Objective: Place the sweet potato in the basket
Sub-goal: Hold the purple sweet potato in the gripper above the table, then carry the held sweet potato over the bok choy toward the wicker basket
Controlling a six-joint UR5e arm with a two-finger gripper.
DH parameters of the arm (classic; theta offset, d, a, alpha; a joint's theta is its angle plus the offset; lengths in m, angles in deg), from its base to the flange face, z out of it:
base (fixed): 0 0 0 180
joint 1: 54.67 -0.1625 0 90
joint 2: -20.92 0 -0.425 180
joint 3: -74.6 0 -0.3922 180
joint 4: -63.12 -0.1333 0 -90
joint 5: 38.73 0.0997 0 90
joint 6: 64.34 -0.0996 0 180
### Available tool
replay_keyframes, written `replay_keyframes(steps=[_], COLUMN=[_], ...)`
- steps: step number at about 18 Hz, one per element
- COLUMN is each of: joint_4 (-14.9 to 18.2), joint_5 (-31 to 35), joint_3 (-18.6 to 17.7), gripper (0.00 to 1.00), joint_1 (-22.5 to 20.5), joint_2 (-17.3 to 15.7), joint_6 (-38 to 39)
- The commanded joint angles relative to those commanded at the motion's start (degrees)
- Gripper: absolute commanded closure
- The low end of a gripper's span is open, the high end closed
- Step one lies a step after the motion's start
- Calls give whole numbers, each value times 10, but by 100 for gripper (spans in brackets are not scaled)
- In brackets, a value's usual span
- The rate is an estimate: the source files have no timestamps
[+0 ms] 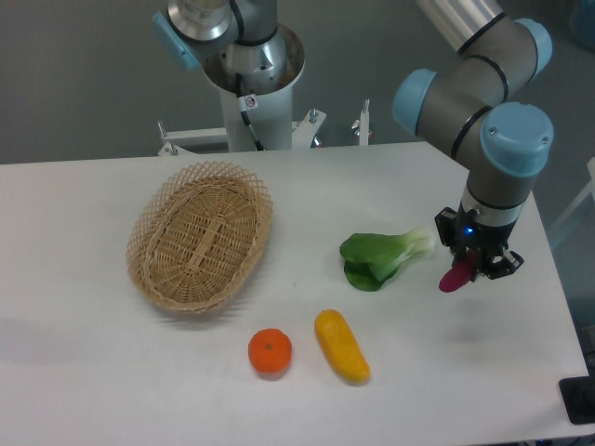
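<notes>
The sweet potato [456, 277] is a small magenta oblong at the right side of the table, tilted, with its upper end between the fingers of my gripper [475, 267]. My gripper points down and is shut on it; whether its lower tip touches the table I cannot tell. The basket [199, 235], an oval tan wicker one with a lacy rim, lies far to the left on the table and holds nothing.
A green leafy vegetable [382, 256] lies just left of the gripper. A yellow-orange oblong vegetable [341, 346] and a round orange fruit [270, 352] sit near the front. The robot base [251, 74] stands behind the basket. The table's right edge is close to the gripper.
</notes>
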Motion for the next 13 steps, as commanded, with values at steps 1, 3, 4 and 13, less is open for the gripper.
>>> replay_keyframes(steps=[1, 3, 4, 13], joint_4=[2, 10, 20, 28], joint_5=[0, 0, 0, -5], joint_3=[-1, -3, -4, -73], gripper=[74, 74, 74, 74], joint_1=[6, 20, 28, 96], joint_2=[-1, -6, -9, -68], joint_6=[7, 8, 11, 45])
